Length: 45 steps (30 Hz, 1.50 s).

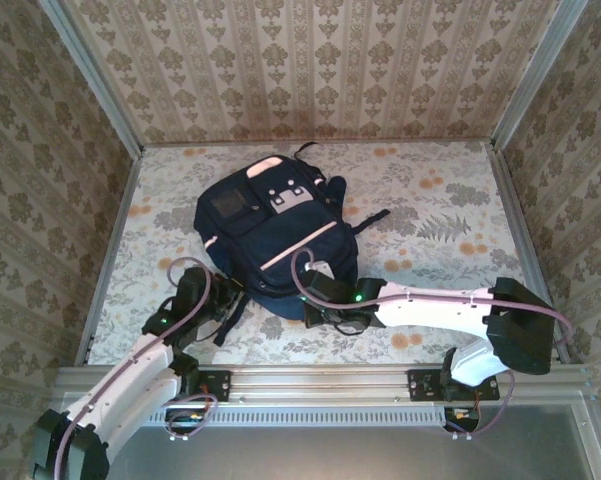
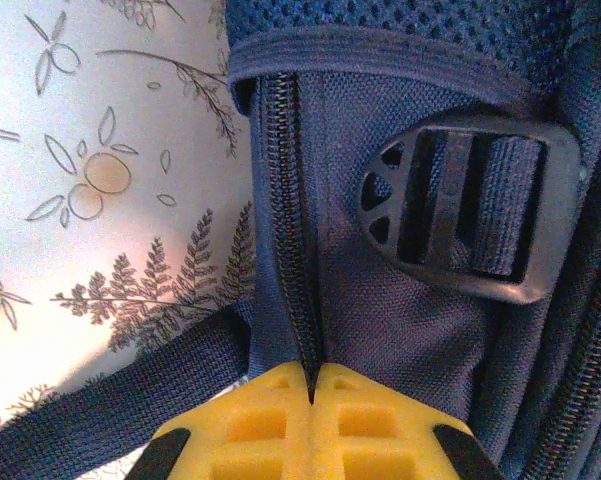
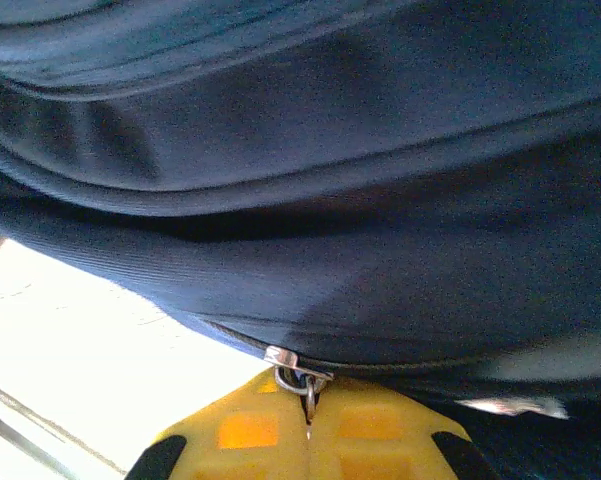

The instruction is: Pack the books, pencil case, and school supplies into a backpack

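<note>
Both arms extended forward from their bases, both grippers closed.

The left arm, white links with black joints, runs from the lower left up and inward, its black wrist bent toward the centre. The left gripper has yellow moulded fingers, and in its wrist view the pads press flat together with no gap. The right arm, of the same build, folds at a black elbow on the far right, its white forearm lying almost level and pointing left. The right gripper has its yellow pads closed on the bag's metal zipper pull.
</note>
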Available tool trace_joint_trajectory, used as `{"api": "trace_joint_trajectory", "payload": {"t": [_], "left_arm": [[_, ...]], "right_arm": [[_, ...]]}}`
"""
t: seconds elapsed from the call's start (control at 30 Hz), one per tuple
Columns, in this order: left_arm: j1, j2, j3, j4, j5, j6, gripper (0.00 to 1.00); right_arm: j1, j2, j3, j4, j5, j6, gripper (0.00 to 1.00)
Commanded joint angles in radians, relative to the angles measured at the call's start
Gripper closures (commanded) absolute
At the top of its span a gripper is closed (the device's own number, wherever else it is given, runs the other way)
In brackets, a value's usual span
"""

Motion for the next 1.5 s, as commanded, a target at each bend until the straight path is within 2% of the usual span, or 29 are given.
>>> {"api": "trace_joint_trajectory", "payload": {"t": [0.0,0.13,0.2,0.3,0.37,0.47,0.57,0.7,0.83,0.93,1.07,1.23,1.37,1.47], "left_arm": [[0.047,-0.024,0.040,-0.022,-0.077,0.052,1.00],[0.068,-0.020,0.073,-0.047,-0.051,0.122,1.00],[0.093,-0.002,0.104,-0.063,-0.023,0.171,1.00],[0.199,0.071,0.166,-0.069,0.097,0.274,0.97],[0.303,0.171,0.244,-0.095,0.221,0.360,0.85],[0.361,0.278,0.371,-0.202,0.336,0.443,0.56],[0.351,0.219,0.419,-0.295,0.349,0.441,0.43],[0.333,0.037,0.425,-0.448,0.278,0.413,0.37],[0.289,-0.124,0.325,-0.515,0.270,0.267,0.35],[0.254,-0.180,0.228,-0.510,0.267,0.165,0.34],[0.210,-0.180,0.142,-0.418,0.244,0.091,0.34],[0.133,-0.072,0.116,-0.325,0.187,0.066,0.35],[0.087,-0.013,0.103,-0.262,0.146,0.051,0.45],[0.084,-0.026,0.111,-0.269,0.109,0.066,0.62]], "right_arm": [[-0.053,-0.044,-0.044,-0.138,0.054,-0.071,1.00],[-0.061,-0.035,-0.034,-0.131,0.056,-0.168,1.00],[-0.055,-0.022,-0.020,-0.107,0.018,-0.205,1.00],[-0.022,-0.007,0.006,-0.013,-0.068,-0.197,1.00],[-0.002,0.030,0.059,0.035,-0.116,-0.147,1.00],[0.016,0.110,0.156,0.094,-0.162,-0.045,1.00],[0.036,0.194,0.243,0.121,-0.146,0.041,1.00],[0.058,0.290,0.308,0.171,-0.143,0.103,1.00],[0.077,0.349,0.342,0.222,-0.142,0.144,1.00],[0.088,0.366,0.353,0.246,-0.146,0.154,1.00],[0.095,0.370,0.354,0.243,-0.143,0.155,1.00],[0.095,0.357,0.328,0.257,-0.137,0.160,1.00],[0.096,0.356,0.325,0.245,-0.129,0.150,1.00],[0.096,0.363,0.349,0.173,-0.115,0.121,1.00]]}}
